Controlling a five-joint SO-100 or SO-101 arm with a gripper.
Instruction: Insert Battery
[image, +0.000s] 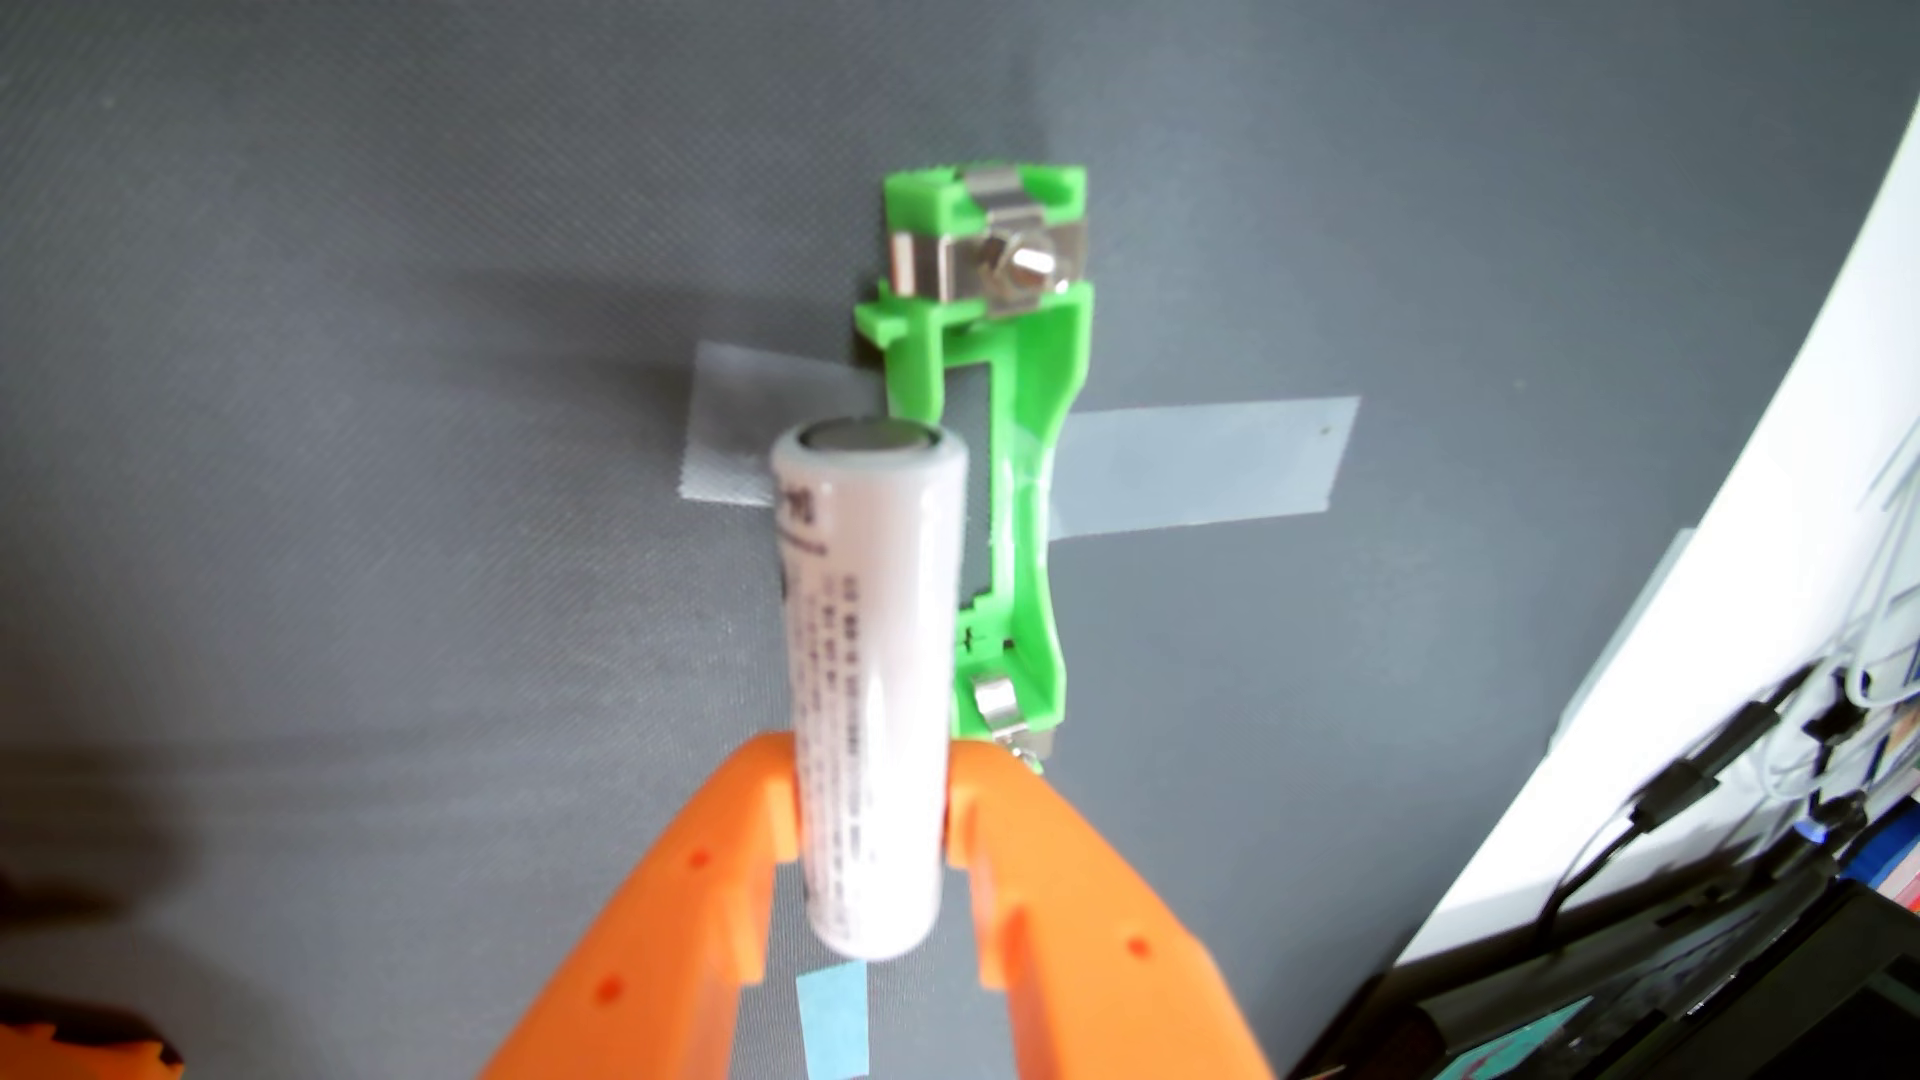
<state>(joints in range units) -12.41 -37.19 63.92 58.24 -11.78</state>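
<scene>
Grey fabric matting (312, 519) covers the table in the wrist view. At centre, the orange gripper (873, 820) pinches a white battery (868, 685) between its fingers, held just left of the green holder (1023, 498). Clear tape (1195, 467) straps that holder down; cables (1714, 789) lie far right.

**Orange gripper clamped and raised**

The gripper (873, 800) enters the wrist view from the bottom edge, its two orange fingers (1049, 893) angled inward and closed on a white battery (871, 665), held above the worktop.
</scene>
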